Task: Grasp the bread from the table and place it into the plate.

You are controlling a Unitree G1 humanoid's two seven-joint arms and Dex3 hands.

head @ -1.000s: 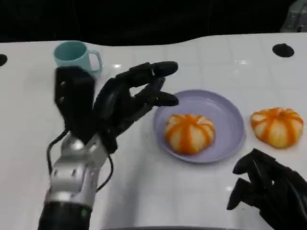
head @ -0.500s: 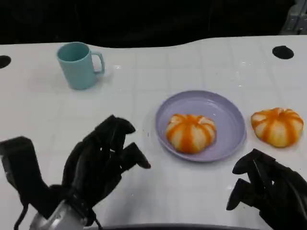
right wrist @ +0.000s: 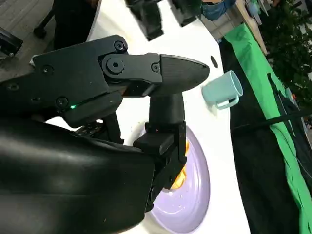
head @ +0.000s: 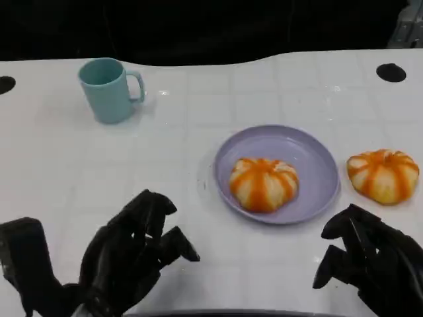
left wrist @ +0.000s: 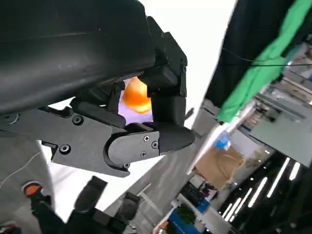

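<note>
While head view shows second bread [head: 383, 174], wrist views seemingly miss it.

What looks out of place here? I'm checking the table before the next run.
Nothing is spilled, tipped or damaged. One orange-striped round bread sits in the lilac plate; a second orange-striped bread lies on the white table beside the plate, near the right hand. The teal mug stands upright.
</note>
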